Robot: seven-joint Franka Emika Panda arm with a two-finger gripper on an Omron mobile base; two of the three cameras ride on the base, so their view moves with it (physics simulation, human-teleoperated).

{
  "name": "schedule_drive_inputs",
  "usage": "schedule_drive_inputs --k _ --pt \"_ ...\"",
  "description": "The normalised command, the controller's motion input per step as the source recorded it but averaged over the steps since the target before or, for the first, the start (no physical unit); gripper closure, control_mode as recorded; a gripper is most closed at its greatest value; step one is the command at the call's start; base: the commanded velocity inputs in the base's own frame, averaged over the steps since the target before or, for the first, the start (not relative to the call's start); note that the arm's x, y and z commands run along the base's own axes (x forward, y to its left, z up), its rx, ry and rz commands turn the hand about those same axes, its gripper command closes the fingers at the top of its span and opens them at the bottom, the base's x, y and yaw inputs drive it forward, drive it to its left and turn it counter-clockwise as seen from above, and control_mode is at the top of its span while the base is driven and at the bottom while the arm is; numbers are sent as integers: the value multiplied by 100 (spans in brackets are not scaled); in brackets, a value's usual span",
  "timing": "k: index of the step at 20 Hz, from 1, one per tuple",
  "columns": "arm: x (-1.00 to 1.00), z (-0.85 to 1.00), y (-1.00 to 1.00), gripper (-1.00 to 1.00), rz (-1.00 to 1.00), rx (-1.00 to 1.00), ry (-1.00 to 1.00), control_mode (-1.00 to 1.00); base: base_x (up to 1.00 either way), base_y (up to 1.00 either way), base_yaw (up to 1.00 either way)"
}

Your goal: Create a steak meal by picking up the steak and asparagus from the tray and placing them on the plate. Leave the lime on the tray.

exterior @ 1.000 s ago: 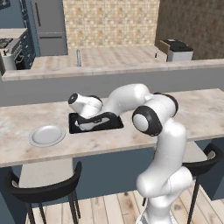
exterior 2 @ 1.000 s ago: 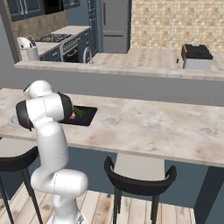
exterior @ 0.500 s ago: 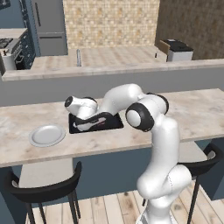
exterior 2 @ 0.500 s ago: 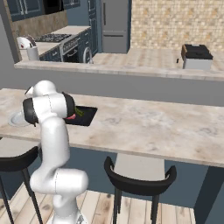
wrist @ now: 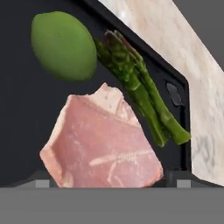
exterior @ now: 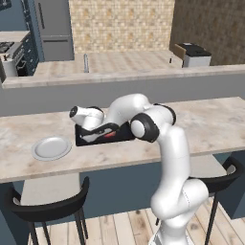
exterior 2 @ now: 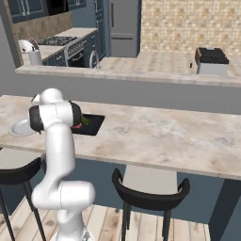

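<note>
You had the end effector point(wrist: 107, 180) low over the black tray point(wrist: 17, 109), its 2 tips spread wide on either side of the steak point(wrist: 103, 148), with the lime point(wrist: 63, 46) and asparagus point(wrist: 140, 89) beyond and the plate point(exterior: 51, 148) left on the tabletop point(exterior: 215, 124)

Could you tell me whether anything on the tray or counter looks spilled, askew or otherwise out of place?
Nothing stands out. The steak, asparagus and lime all lie inside the black tray, none spilled onto the counter. The plate sits flat beside the tray and is bare.
</note>
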Motion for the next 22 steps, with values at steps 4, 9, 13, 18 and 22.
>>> schedule_drive_inputs --k 4,9,13,18,22 --pt "33 -31 0 -100 0 -5 0 -100 0 0 0" --pt "32 -30 0 -100 0 -4 0 -100 0 0 0" --pt "17 -23 -3 100 0 -1 4 -100 0 0 0" --pt "0 -22 -13 100 0 0 9 -100 0 0 0" --pt "-17 -37 -2 100 0 0 7 -100 0 0 0"
